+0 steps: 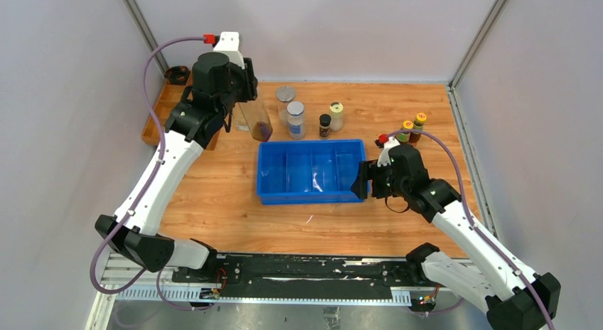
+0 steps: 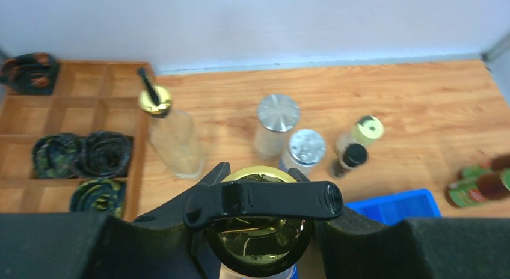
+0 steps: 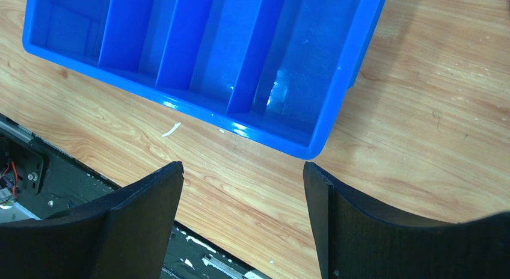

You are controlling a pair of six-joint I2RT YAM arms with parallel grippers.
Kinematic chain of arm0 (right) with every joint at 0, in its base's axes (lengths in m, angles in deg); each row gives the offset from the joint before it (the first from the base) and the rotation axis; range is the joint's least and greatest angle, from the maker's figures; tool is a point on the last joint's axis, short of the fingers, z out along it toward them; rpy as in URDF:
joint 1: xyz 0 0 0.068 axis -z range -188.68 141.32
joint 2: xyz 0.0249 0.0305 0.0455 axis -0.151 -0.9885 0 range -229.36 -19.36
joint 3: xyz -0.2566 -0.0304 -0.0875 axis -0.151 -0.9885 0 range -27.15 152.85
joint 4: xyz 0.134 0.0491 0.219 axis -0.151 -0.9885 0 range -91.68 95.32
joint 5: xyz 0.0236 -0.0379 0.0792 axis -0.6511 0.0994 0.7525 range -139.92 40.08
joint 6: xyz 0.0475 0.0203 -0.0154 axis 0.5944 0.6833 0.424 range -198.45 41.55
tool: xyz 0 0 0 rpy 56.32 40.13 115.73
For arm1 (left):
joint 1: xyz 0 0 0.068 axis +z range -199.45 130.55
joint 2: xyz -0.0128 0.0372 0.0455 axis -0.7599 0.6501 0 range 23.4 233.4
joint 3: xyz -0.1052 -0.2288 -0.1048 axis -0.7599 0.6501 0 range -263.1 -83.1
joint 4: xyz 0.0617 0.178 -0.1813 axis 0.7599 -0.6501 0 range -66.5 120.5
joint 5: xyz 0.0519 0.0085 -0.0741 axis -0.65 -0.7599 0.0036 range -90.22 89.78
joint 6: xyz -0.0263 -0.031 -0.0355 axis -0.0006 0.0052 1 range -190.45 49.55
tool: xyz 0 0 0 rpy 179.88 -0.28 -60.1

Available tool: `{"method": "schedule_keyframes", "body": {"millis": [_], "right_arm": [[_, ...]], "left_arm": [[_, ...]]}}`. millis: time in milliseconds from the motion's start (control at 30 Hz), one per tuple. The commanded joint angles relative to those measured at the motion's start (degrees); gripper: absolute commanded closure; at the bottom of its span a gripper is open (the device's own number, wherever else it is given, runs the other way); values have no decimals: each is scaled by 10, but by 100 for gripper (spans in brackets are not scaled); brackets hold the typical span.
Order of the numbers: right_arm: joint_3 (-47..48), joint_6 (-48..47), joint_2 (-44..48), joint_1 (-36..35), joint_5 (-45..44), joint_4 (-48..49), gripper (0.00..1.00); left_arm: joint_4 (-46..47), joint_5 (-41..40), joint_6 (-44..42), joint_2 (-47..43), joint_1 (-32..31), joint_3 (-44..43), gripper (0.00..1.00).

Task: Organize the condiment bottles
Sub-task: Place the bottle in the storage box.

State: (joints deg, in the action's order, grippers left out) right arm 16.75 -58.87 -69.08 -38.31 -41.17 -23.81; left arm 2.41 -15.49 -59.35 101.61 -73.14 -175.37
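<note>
Bin (image 1: 306,196) — blue, divided — is sitting at frame centre. At its upper-left corner the left gripper (image 2: 257,177) is gripping a gold-capped bottle (image 2: 258,243) from the side, jaws partly closed, so it is hanging upright. At the bin's right end the right gripper (image 3: 240,195) is hovering wide open and empty — probably readied for the dark sauce bottles (image 1: 409,131) nearby. Clear jars (image 1: 296,120) are standing above the bin.

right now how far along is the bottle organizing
Nothing looks done yet: the blue bin holds no bottles. In hand: the left gripper is closed on a gold-capped bottle; the right gripper is open and empty beside the bin. Left: a gold-spouted bottle, two silver-lidded jars, a cream-lidded jar, a black-capped bottle and two yellow-capped sauce bottles, all standing on the table.
</note>
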Motion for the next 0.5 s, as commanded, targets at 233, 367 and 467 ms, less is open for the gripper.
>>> {"method": "schedule_keyframes", "body": {"millis": [233, 367, 467], "right_arm": [[-24, 16, 31, -12, 9, 5, 22], [-25, 15, 38, -12, 8, 1, 22], [-25, 16, 43, -12, 10, -2, 22]], "left_arm": [[35, 87, 25, -15, -69, 27, 71], [31, 43, 49, -3, -103, 27, 71], [21, -26, 71, 8, -136, 18, 71]]}}
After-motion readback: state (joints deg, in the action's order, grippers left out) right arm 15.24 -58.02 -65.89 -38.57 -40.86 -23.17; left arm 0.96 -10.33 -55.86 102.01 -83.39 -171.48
